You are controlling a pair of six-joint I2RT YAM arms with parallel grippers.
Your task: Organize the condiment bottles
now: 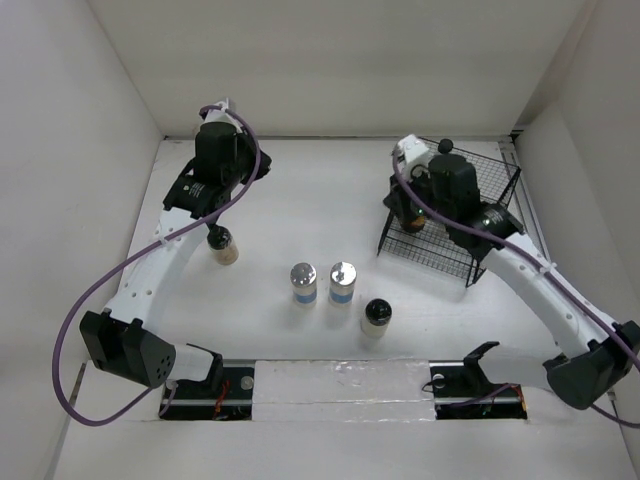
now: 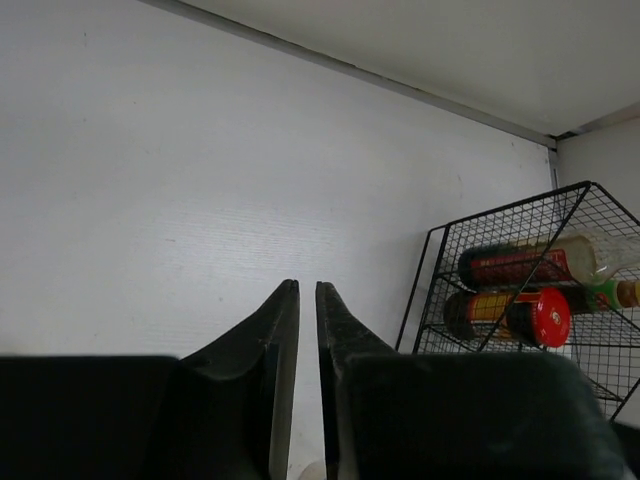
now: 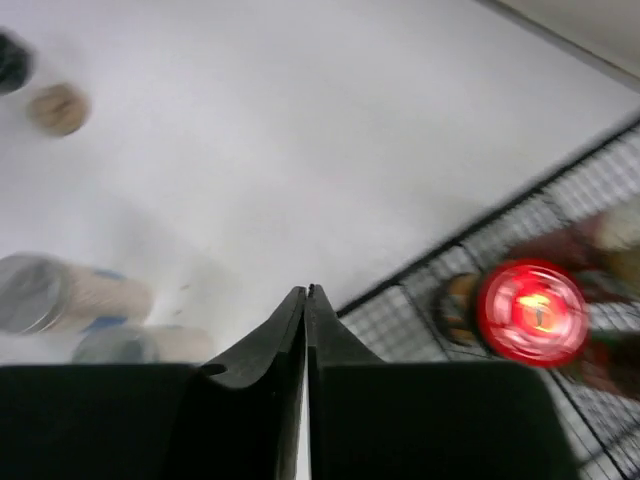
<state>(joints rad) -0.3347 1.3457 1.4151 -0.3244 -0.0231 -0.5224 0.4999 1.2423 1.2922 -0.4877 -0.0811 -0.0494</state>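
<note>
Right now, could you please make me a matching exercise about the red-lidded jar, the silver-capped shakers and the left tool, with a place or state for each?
1. red-lidded jar
2. silver-capped shakers
3. left tool

A. side by side on the open table
B. shut
C. inside the wire rack

Pairs: 1-C, 2-A, 3-B

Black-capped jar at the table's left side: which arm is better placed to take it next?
Probably the left: the jar stands beside its forearm, while the right tool is far off at the wire rack.
</note>
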